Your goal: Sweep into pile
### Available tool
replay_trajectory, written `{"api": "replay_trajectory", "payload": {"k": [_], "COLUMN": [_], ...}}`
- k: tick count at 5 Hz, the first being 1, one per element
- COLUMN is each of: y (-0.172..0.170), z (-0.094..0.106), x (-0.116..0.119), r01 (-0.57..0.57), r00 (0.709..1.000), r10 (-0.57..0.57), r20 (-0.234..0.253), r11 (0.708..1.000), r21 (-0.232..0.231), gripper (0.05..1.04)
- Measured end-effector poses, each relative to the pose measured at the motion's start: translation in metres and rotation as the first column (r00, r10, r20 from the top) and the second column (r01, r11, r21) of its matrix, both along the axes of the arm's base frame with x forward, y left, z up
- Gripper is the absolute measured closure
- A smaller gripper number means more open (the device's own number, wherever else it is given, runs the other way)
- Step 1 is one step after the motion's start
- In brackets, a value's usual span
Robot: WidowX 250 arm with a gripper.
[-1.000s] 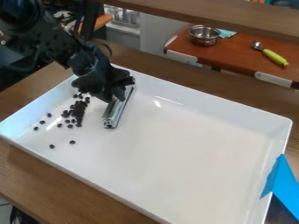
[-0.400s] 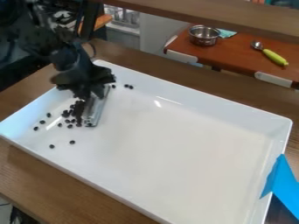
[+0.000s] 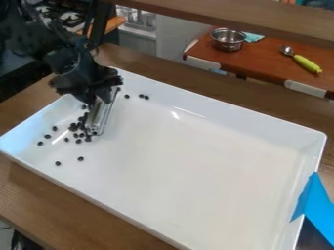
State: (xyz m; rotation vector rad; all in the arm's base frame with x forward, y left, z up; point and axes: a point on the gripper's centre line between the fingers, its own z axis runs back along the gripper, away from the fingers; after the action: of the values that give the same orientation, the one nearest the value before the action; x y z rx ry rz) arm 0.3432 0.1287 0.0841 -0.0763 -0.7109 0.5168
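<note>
A silver metal bar (image 3: 102,115) is grasped in the black gripper (image 3: 101,94), the hand clenched on its upper end and the bar slanted downward within a white tray (image 3: 202,151). Small dark pieces (image 3: 77,128) are gathered loosely just beside the bar, below the gripper and to its left in the view; whether the nearest are touched by the metal cannot be told. Several more are scattered farther left, and two are seen well below the hand, toward the camera. Three others are spread near the gripper on its right, close to the tray's far side. The tray is set on a brown wooden table (image 3: 36,188), its bare floor stretched to the right of the hand. Far to the gripper's lower right, blue material (image 3: 315,202) is draped over the rim. Beyond the hand, upper right, a metal pot (image 3: 228,41) and a green-handled spoon (image 3: 306,64) are placed on a reddish-brown surface (image 3: 264,61).
</note>
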Motion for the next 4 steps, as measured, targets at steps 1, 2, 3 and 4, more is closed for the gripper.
{"api": "replay_trajectory", "payload": {"k": [1, 2, 3, 4], "y": [-0.025, -0.077, -0.129, -0.170], "z": [0.016, 0.027, 0.040, 0.041], "x": [0.002, -0.001, -0.006, -0.013], "r01": [0.077, 0.136, 0.132, 0.145], "r00": [0.997, 0.991, 0.991, 0.988], "r10": [-0.076, -0.137, -0.132, -0.140], "r20": [0.024, -0.006, -0.036, -0.061], "r11": [0.996, 0.989, 0.991, 0.986], "r21": [-0.049, -0.049, 0.005, 0.081], "gripper": [0.754, 0.754, 0.754, 0.754]}}
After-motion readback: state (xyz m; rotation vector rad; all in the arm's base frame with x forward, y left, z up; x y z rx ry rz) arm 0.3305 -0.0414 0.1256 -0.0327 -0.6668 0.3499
